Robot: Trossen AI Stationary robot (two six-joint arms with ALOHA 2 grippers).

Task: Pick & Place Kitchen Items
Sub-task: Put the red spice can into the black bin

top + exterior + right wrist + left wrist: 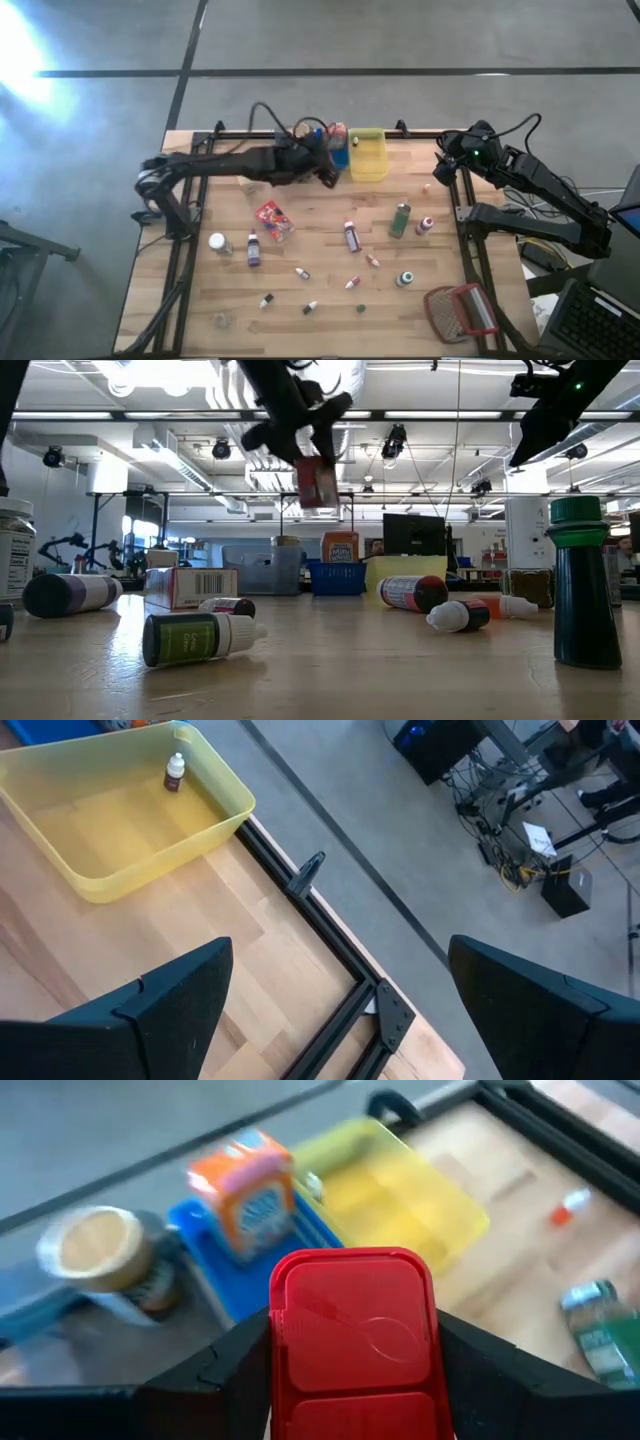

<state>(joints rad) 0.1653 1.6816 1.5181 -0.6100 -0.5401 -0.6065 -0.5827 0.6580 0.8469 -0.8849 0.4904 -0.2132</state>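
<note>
My left hand (350,1380) clamped on red-lidded container (352,1335), raised off worktop (320,240), upper centre of high view. Blue bin (215,1265) just ahead, nearer than yellow bin (440,1205). Right hand (335,1010) wide open, empty, upper right.

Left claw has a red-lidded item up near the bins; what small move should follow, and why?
Probably carry it a little further over the blue bin and lower. The left claw grips the red-lidded container in the air, short of the bins; the orange box already stands in the blue one.
</note>
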